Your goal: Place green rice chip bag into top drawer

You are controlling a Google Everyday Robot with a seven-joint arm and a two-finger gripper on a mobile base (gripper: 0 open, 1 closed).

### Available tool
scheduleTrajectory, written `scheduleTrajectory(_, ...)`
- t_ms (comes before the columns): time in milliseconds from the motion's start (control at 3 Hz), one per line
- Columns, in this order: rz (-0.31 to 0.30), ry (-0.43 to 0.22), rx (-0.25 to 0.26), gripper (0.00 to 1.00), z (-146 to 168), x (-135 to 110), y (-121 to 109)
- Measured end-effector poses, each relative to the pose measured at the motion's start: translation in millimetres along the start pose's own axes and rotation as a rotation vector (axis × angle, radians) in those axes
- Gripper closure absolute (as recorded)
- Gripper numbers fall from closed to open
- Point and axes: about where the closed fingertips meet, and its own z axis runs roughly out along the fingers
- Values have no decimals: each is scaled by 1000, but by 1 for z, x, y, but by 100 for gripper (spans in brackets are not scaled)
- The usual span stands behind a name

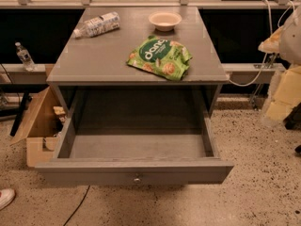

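Observation:
The green rice chip bag (160, 57) lies flat on the grey cabinet's top (94, 60), toward its front right. The top drawer (136, 171) is pulled wide open below it, its inside empty, with a small round knob (137, 178) on the front panel. My gripper (278, 95) hangs at the far right edge of the view. It shows as pale yellow and white parts, well to the right of the cabinet, beside the drawer's right side and apart from the bag. It holds nothing that I can see.
A clear plastic bottle (97, 24) lies at the cabinet's back left, and a pale bowl (164, 20) stands at the back middle. A brown cardboard box (35, 126) sits on the floor to the left. A small bottle (23, 55) stands on the left ledge. White cables (263, 65) hang at the right.

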Motion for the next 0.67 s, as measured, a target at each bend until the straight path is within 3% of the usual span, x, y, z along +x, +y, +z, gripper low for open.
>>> scheduleTrajectory(333, 0, 0, 0, 0, 0, 0, 0)
scheduleTrajectory(667, -8, -58, 28, 0, 7, -30, -41)
